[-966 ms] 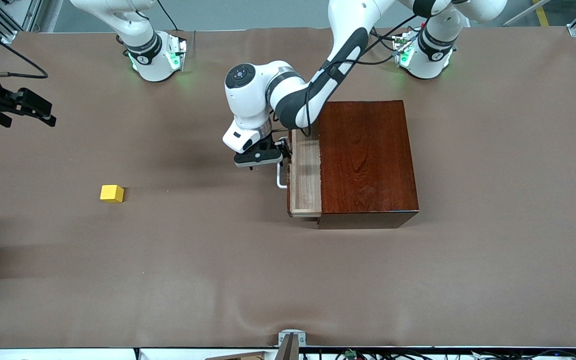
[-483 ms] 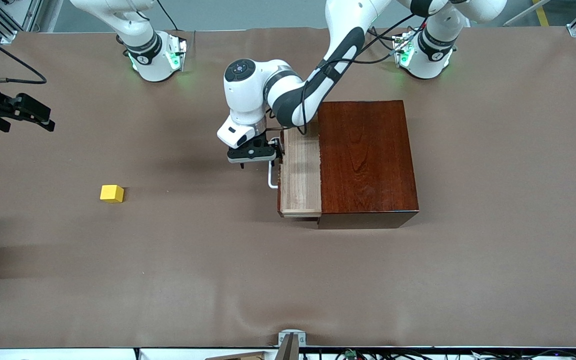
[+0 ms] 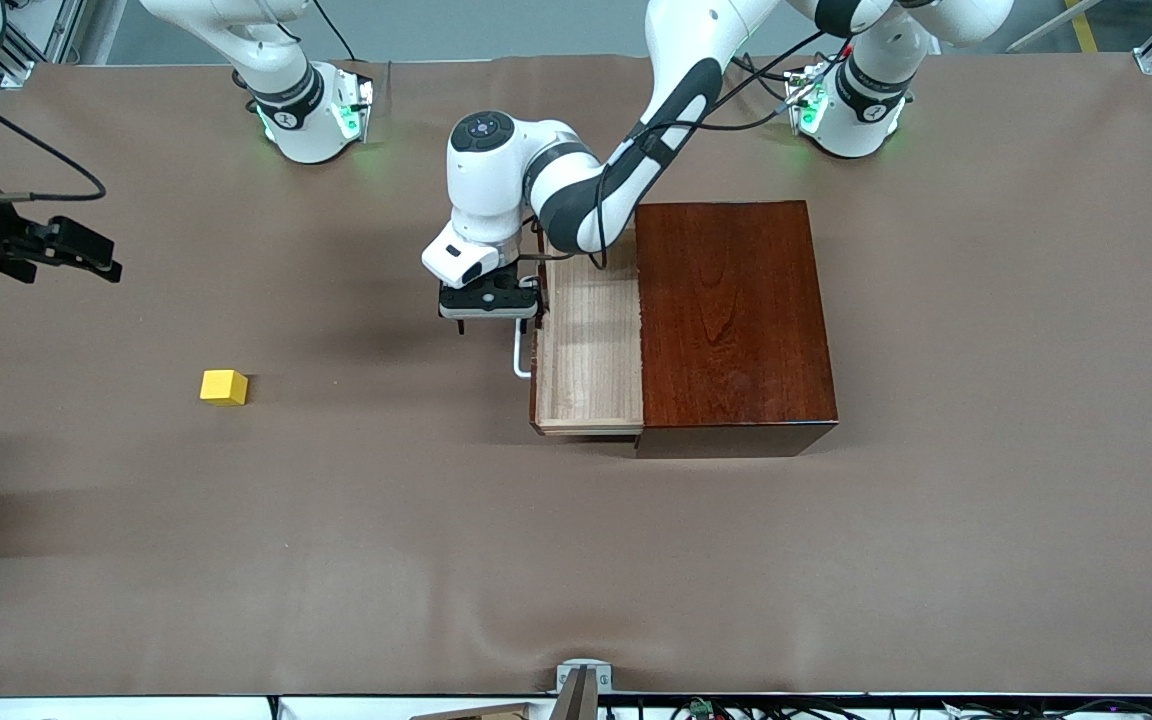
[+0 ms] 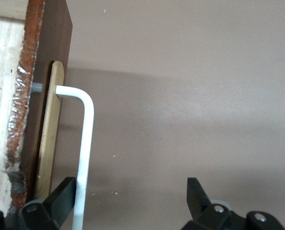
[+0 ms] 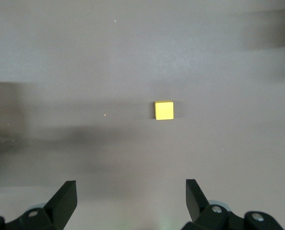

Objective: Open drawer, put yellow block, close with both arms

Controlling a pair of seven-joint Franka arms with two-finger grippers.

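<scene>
The dark mahogany box stands mid-table with its drawer pulled partway out toward the right arm's end, and the pale wood tray is bare. My left gripper is open at the drawer's front. The white handle runs between its fingers, close against one fingertip. The yellow block lies on the table toward the right arm's end, well apart from the drawer. My right gripper hangs open over that end of the table. The block shows ahead of its spread fingers, untouched.
Brown cloth covers the whole table. Both arm bases stand along the edge farthest from the front camera. A metal bracket sits at the table edge nearest that camera.
The drawer has slid farther out of the box toward the right arm's end, with my left gripper moving along at its handle. My right gripper has shifted slightly. The block has not moved.
</scene>
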